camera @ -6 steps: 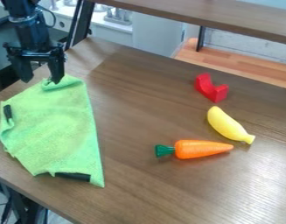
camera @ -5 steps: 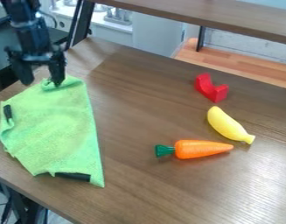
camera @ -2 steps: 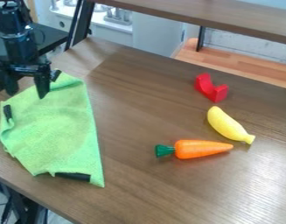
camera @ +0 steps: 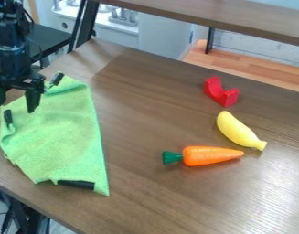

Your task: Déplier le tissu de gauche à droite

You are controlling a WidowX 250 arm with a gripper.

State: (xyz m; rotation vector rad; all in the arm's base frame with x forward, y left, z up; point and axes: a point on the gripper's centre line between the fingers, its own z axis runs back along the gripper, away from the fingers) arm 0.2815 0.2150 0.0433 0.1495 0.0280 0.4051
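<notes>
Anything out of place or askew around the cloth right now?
The green cloth lies askew, its left edge and top rumpled. Nothing looks spilled; the banana and carrot rest apart from it.

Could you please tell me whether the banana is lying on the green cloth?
No, the banana lies on the table, apart from the cloth.

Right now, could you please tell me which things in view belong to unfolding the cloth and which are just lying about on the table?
Part of the job:
- green cloth, with black pieces at its edges
- black two-finger gripper, at the cloth's far left part

Just lying about:
- red curved block
- yellow toy banana
- orange toy carrot with a green top
</notes>
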